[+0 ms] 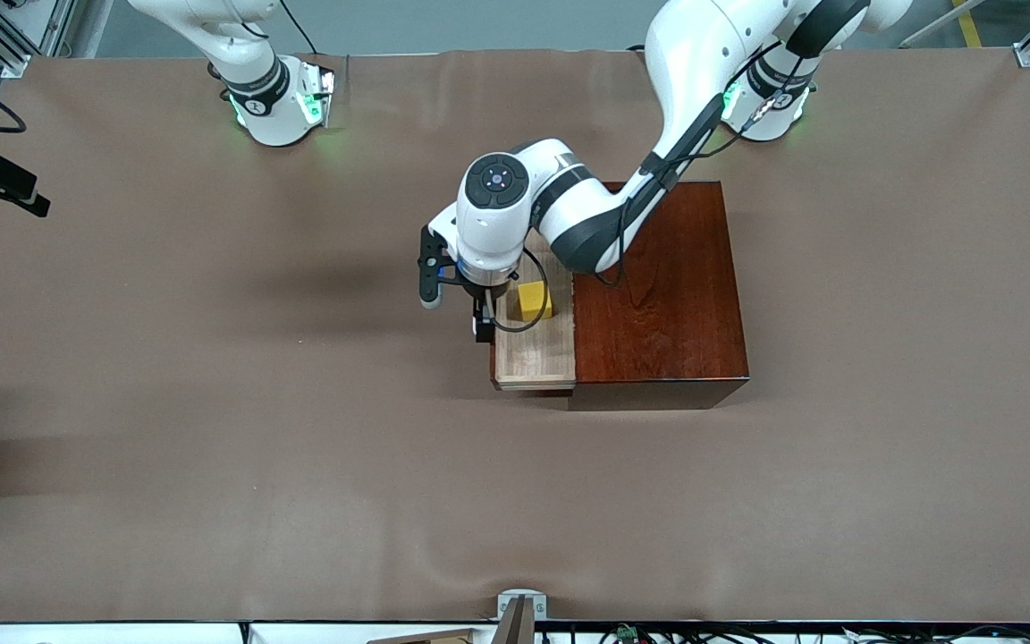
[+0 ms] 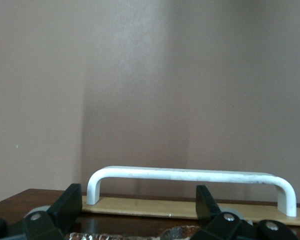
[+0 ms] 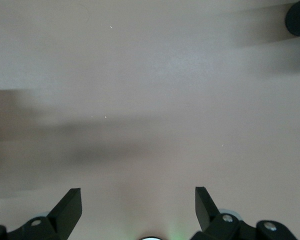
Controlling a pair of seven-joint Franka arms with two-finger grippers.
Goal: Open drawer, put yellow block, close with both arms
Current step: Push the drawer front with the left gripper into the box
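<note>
Left gripper (image 1: 482, 315) hung wide open and empty over your pulled-out drawer (image 1: 533, 353), its handle (image 2: 190, 176) crosswise just ahead | yellow block (image 1: 534, 300) sat inside the tray beside it | right gripper (image 3: 138, 206) open, empty, waiting over bare table (image 1: 211, 402).

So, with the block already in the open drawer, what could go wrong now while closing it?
1. The left tool is open at the handle, not gripping it; a push off centre might skew the drawer and jam it.
2. The block lies close to the box opening; if it sits too high, it could catch.
3. The right tool, open over bare table, is not helping yet.
</note>
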